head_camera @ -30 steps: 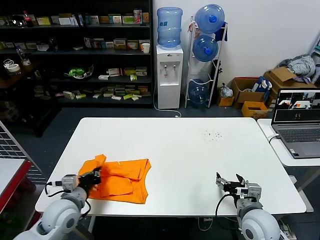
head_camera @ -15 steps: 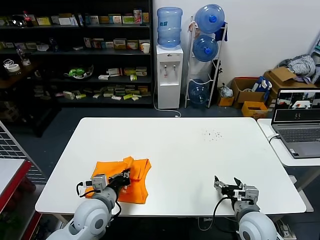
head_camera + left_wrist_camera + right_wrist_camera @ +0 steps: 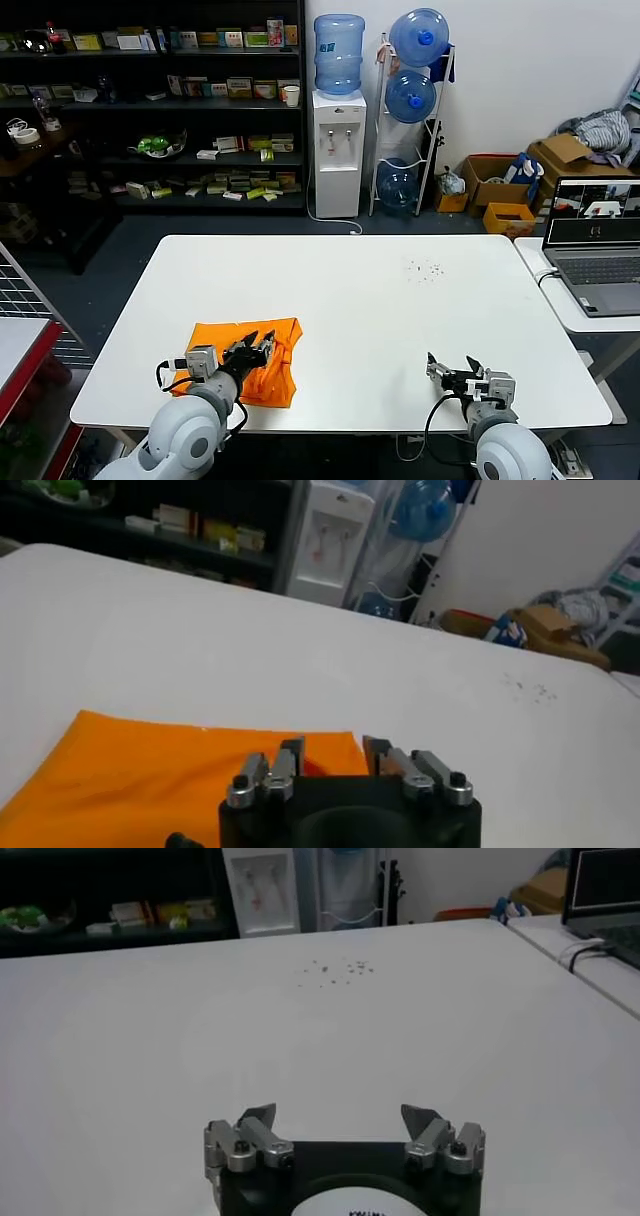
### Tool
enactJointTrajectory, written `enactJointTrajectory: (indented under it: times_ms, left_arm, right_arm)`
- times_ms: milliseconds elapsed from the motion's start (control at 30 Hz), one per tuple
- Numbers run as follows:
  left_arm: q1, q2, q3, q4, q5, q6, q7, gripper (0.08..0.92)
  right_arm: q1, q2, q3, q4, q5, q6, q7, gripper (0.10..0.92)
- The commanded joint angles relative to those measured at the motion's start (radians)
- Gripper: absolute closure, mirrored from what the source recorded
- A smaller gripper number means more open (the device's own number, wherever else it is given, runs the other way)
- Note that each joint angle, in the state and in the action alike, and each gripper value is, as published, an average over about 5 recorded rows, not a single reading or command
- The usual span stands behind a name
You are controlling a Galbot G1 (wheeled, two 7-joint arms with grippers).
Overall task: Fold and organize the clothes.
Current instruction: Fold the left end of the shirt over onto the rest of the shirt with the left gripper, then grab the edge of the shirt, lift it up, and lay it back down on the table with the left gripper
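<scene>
The orange T-shirt [image 3: 243,358] is lying in the lower left of the head view, near the front edge of the white table [image 3: 400,310]. The left gripper [image 3: 258,349] is hovering over the shirt's right half with its fingers now apart and nothing between them; a few seconds ago it was pinching a raised flap of fabric at the shirt's left side. That flap is now lying across the body, so the shirt is showing as a narrower, roughly square bundle. In judgement, one fold is complete and released. The right gripper [image 3: 456,368] is waiting in the lower right, jaws apart, well clear of the shirt.
</scene>
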Motion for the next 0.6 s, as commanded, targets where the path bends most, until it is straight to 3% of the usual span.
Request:
enactJointTrajectory:
  times_ms: [33, 200, 333, 433, 600]
  left_arm:
    - [0.083, 0.203, -0.165, 0.052, 0.014, -0.032, 0.113, 0.467]
    - [0.114, 0.339, -0.231, 0.275, 0.044, -0.120, 0.355, 0.319]
    - [0.104, 0.382, -0.215, 0.394, 0.057, -0.149, 0.518, 0.218]
    - [0.089, 0.380, -0.188, 0.421, 0.064, -0.147, 0.566, 0.186]
    - [0.071, 0.356, -0.157, 0.426, 0.083, -0.143, 0.574, 0.177]
  right_arm:
    - [-0.003, -0.003, 0.003, 0.004, 0.002, 0.000, -0.003, 0.203]
    - [-0.005, -0.003, 0.004, 0.006, 0.001, 0.001, -0.006, 0.203]
    - [-0.005, -0.003, 0.003, 0.008, 0.001, 0.001, -0.008, 0.203]
    - [-0.005, -0.002, 0.004, 0.010, 0.001, 0.001, -0.008, 0.203]
    - [-0.013, -0.004, 0.011, 0.013, 0.001, 0.001, -0.008, 0.203]
